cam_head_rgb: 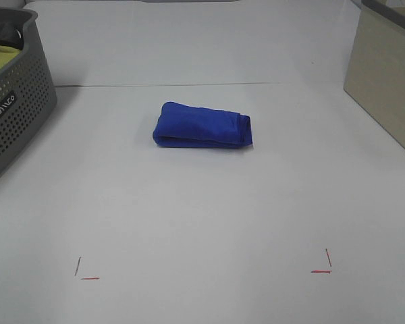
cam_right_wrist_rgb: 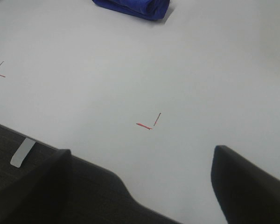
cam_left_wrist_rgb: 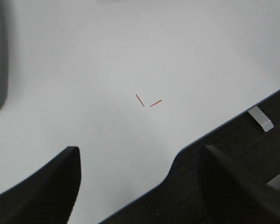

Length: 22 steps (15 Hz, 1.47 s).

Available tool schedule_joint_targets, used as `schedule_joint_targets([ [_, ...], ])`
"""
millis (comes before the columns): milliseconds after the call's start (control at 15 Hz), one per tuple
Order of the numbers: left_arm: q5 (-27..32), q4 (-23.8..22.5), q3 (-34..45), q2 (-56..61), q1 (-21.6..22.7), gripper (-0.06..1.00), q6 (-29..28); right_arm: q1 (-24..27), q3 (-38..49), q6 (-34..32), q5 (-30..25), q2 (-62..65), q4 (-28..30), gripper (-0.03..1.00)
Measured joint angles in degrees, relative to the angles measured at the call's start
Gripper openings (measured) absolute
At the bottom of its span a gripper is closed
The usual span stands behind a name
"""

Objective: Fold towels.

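- On the white table point(cam_head_rgb: 202, 202), past the middle and well beyond the red corner marks point(cam_head_rgb: 88, 273), the blue towel point(cam_head_rgb: 202, 126) lies as a compact bundle.
- Folding looks done or nearly so: layers are stacked, with a rounded fold along the near edge and no loose flap spread out.
- What may remain, at most, is squaring it up; one end looks thicker and the outline tapers slightly.
- Deep royal blue, soft and fuzzy; no tag shows from here.
- Left gripper point(cam_left_wrist_rgb: 140, 186) hangs at the near table edge, jaws spread wide, nothing between them.
- Right gripper point(cam_right_wrist_rgb: 144, 186) likewise hangs wide and empty at the near edge, the towel well apart from it.
- A grey perforated basket point(cam_head_rgb: 17, 115) stands far left, yellow-green cloth point(cam_head_rgb: 1, 59) inside.
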State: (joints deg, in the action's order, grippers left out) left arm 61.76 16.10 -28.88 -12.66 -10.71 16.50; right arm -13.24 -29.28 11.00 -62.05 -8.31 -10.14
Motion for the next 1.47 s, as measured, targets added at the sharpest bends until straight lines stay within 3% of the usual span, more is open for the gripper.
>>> schedule_joint_targets([
  [467,0.0,0.5,0.0,0.0,0.0,0.67,1.9,0.6,0.0,0.0,0.0,0.0,0.0,0.77],
  [600,0.1,0.5,0.0,0.0,0.4,0.67,1.9,4.4,0.0,0.0,0.0,0.0,0.0,0.77],
  [667,0.1,0.5,0.0,0.0,3.9,0.67,1.9,10.0,0.0,0.0,0.1,0.5,0.0,0.77],
  [800,0.1,0.5,0.0,0.2,8.1,0.67,1.9,12.4,0.0,0.0,0.3,3.5,0.0,0.77],
  [1200,0.1,0.6,0.0,12.3,10.0,0.67,1.9,12.4,0.0,0.1,0.3,8.6,0.0,0.77],
  [1467,0.2,0.8,0.0,12.9,10.0,0.67,2.1,12.4,0.0,0.1,0.3,8.6,-0.1,0.77],
])
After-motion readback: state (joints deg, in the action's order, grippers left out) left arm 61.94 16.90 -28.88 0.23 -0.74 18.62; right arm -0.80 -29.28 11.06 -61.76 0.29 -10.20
